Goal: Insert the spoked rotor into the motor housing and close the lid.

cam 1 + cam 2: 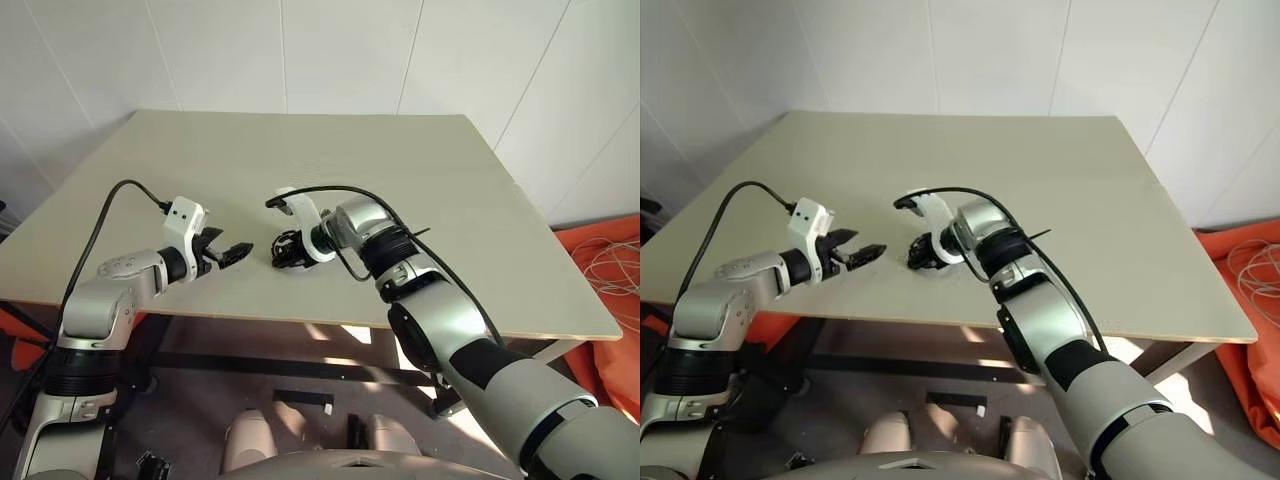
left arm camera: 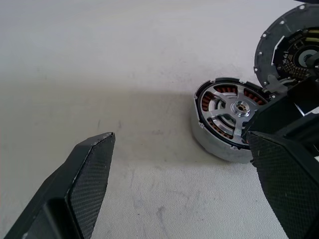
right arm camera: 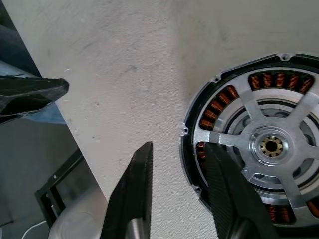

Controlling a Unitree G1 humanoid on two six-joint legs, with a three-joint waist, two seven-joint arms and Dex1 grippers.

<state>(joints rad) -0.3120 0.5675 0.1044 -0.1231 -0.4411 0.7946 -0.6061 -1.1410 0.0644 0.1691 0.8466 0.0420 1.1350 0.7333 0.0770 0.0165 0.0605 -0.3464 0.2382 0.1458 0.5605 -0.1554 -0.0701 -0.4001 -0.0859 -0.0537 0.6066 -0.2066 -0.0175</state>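
My right gripper point(image 3: 177, 191) stands parted over the housing point(image 2: 219, 144) — rotor point(image 3: 271, 147) seated; lid point(image 2: 286, 47) waits beside; left gripper point(image 2: 184, 184) spread, clear.

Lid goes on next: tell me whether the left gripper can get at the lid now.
Probably not straight on: the lid lies just beyond the motor housing, which stands between it and the open left gripper.

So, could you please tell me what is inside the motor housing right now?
The spoked rotor sits inside the motor housing. Copper-brown windings show between its silver spokes. The right tool's finger covers part of the rim, and whatever lies beneath the rotor is hidden.
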